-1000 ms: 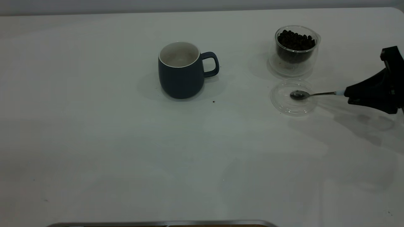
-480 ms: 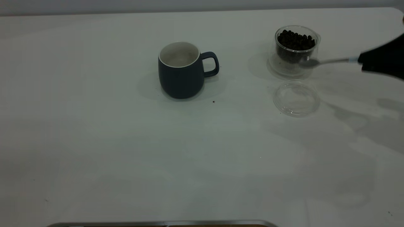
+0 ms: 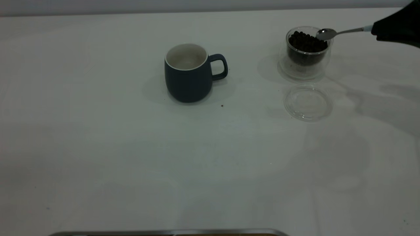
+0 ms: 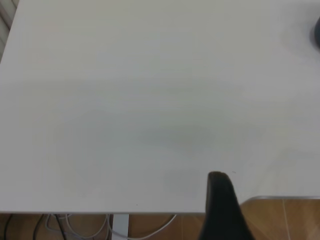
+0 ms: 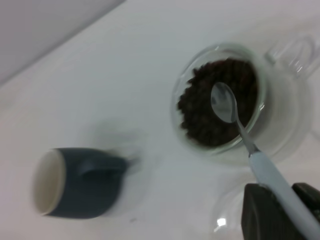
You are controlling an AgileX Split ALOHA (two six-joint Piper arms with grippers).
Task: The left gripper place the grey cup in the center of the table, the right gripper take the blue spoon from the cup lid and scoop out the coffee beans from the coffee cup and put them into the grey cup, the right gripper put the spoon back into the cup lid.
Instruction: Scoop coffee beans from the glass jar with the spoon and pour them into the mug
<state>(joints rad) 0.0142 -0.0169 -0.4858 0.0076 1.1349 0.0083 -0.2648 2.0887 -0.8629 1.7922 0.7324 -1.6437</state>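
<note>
At the far right of the bench [image 3: 98, 147], the right claw [image 3: 377, 32] reaches in from the edge, clenched on the pale handle of the blue spoon [image 3: 341, 32]. The spoon is held clear of the bench, stem roughly level, with its shiny bowl hovering over the rim of the coffee cup [image 3: 305, 54] on the side nearest the claw. From the right wrist view the spoon bowl looks empty and sits above the coffee beans [image 5: 215, 107]; whether it touches them I cannot tell. The beans fill the glass cup's inner bowl nearly to the top.

Just in front of the coffee cup, towards the exterior camera, lies the cup lid [image 3: 307, 102], flat on the bench with nothing in it.

Well apart to the left, near the middle of the bench, stands the grey cup [image 3: 188, 77], upright, its handle pointing towards the coffee cup. I see no beans in its white inside.

The left claw [image 4: 220, 200] sits back over the bench edge, away from everything; only one dark finger shows, but the claw is open.
</note>
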